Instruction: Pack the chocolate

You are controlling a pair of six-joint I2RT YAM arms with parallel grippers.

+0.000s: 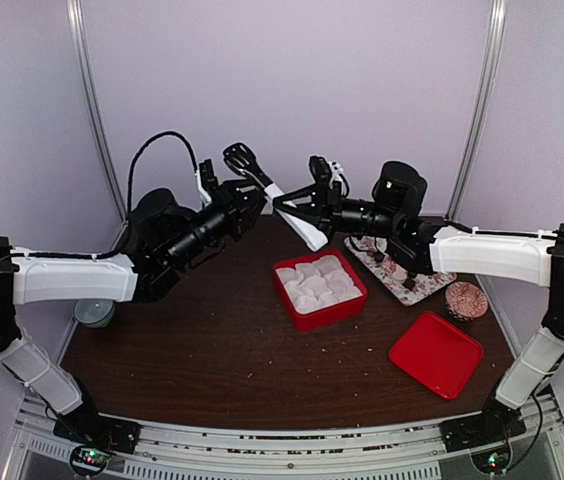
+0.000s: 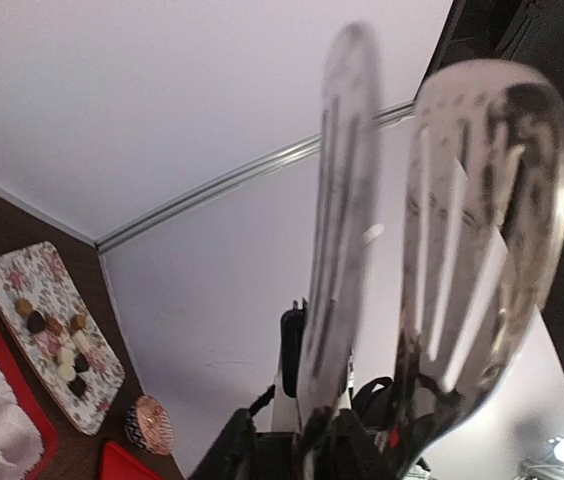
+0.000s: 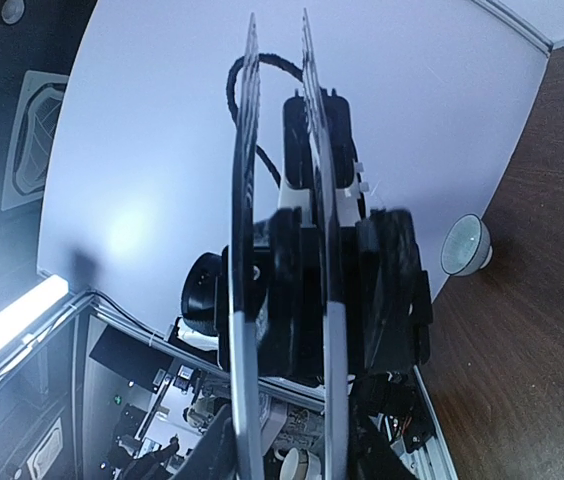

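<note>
The chocolate [image 2: 36, 322] is several small dark and tan lumps on a flowered tray [image 2: 2, 275], which the right arm partly covers in the top view [image 1: 414, 285]. Both arms are raised above the back of the table and meet at a pair of slotted tongs [image 1: 292, 212]. My right gripper [image 1: 302, 205] [image 3: 287, 450] has a finger outside each tong arm and is closing on the tongs [image 3: 247, 150]. My left gripper [image 1: 245, 192] [image 2: 307, 440] straddles one tong arm slightly open, and the slotted heads [image 2: 482, 200] blur before its camera.
A red box [image 1: 334, 318] lined with white paper cups sits mid-table, with its red lid [image 1: 436, 353] to the front right. A round patterned bowl [image 1: 466, 300] [image 2: 149, 424] lies by the tray. A small grey bowl [image 1: 94, 313] [image 3: 465, 245] stands at the left edge.
</note>
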